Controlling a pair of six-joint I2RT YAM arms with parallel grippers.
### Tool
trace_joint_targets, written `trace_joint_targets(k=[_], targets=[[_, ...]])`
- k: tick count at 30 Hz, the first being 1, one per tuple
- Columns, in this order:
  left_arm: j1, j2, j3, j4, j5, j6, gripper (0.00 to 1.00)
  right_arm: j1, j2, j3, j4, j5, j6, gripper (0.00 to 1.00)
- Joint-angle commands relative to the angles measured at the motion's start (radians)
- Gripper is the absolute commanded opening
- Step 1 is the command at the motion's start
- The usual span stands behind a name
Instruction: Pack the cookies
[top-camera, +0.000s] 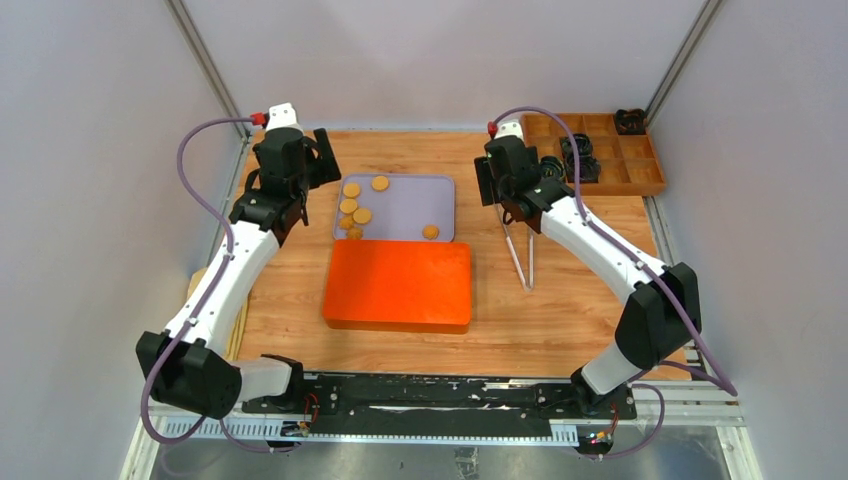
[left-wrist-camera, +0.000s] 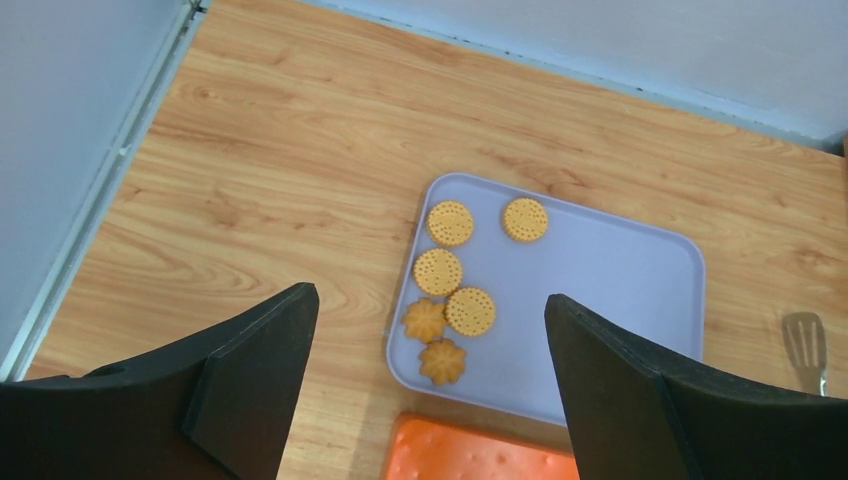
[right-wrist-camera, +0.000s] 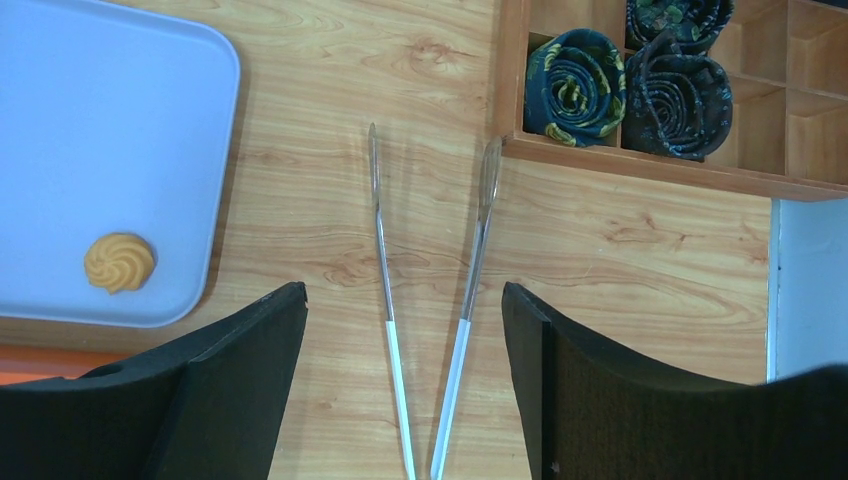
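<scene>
**Tongs lie lengthwise under the right jaws**

Both grippers hang spread and empty, the left gripper (left-wrist-camera: 428, 295) over the tray's left edge and the right gripper (right-wrist-camera: 405, 290) over the tongs. The orange box (top-camera: 398, 285) lies nearest the bases, with the tray (top-camera: 410, 200) just behind it. The tongs (right-wrist-camera: 379, 230) point away between the right fingers. The cookies (left-wrist-camera: 451, 223) cluster on the tray's left side, nearer the left arm.

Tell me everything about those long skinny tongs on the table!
The tongs are two thin arms spread in a narrow V. The half nearer the tips looks like shiny silver metal, ending in small flattened tips, and the half nearer the robot is white. They lie flat on the wooden table, tips pointing away from the robot, between the lilac tray and the wooden box. Only the table touches them. The right gripper hangs open above them.
</scene>
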Motion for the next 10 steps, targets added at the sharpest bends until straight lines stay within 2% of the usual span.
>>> trace_joint_targets(k=[1, 10], targets=[[0.0, -0.026, -0.002, -0.018, 0.048, -0.022, 0.9, -0.012, -0.034, -0.024, 0.007, -0.008, 0.015, 0.76], [0.0, -0.03, 0.011, -0.045, 0.036, -0.013, 0.9, -0.017, -0.048, -0.045, -0.004, -0.004, 0.037, 0.77]])
